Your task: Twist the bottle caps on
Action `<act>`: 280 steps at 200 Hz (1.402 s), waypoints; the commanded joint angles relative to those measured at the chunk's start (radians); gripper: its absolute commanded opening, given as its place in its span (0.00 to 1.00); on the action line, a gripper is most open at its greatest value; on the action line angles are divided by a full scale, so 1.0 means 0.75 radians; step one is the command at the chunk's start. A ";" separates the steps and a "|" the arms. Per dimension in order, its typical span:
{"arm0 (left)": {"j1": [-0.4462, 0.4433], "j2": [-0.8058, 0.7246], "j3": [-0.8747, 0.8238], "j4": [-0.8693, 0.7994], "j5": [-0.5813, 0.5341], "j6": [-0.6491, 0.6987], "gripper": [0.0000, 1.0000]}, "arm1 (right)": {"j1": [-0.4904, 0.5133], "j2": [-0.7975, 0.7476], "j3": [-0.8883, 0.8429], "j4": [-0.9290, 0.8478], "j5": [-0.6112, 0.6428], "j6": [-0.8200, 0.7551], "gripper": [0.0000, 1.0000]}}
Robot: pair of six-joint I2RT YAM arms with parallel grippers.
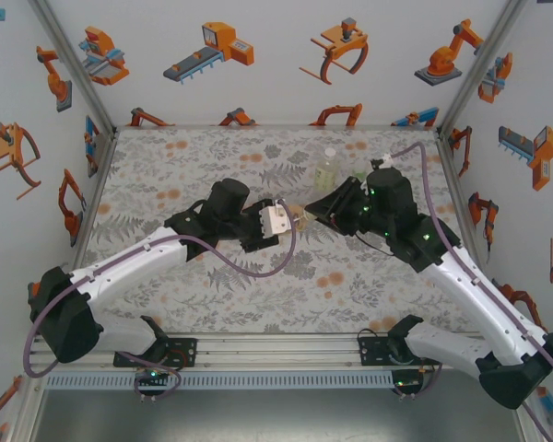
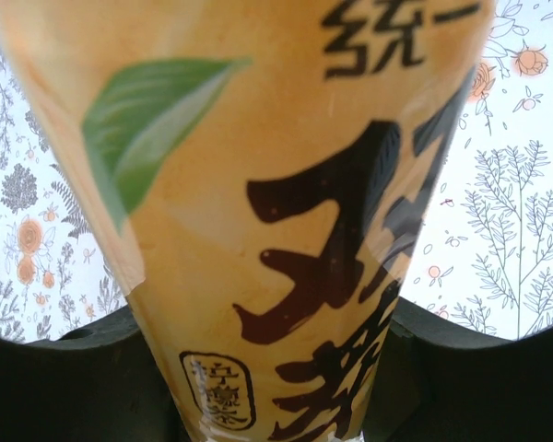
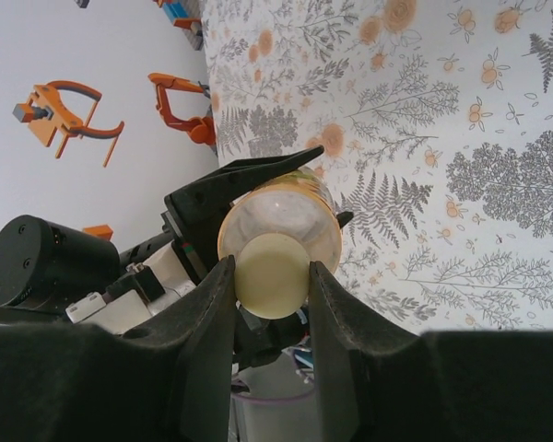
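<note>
Holding the bottle sideways above mid-table, left gripper is clamped on its labelled body. Right gripper pinches the pale yellow cap at the mouth. Thin plastic: probably light, slick, squashable, so grip the cap rim. Table is open to the left; spare bottle stands near behind.
</note>
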 commanded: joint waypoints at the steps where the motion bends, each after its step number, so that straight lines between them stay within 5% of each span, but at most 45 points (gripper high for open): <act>1: -0.014 -0.002 0.097 0.113 0.113 0.035 0.00 | 0.017 -0.005 0.091 0.000 -0.022 -0.212 0.44; 41: -0.010 -0.011 0.113 0.003 0.225 0.097 0.00 | 0.017 -0.050 0.200 0.007 -0.090 -0.924 0.55; 66: -0.004 -0.032 0.118 -0.073 0.323 0.126 0.00 | 0.017 -0.086 0.205 0.056 -0.427 -1.394 0.53; 137: -0.008 -0.070 0.138 -0.272 0.476 0.182 0.00 | 0.021 0.032 0.422 -0.447 -0.843 -2.535 0.53; 228: -0.014 -0.083 0.106 -0.228 0.499 0.135 0.00 | 0.031 0.016 0.315 -0.392 -0.913 -2.621 0.46; 280: -0.017 -0.094 0.102 -0.228 0.478 0.131 0.00 | 0.040 0.015 0.290 -0.331 -0.899 -2.570 0.22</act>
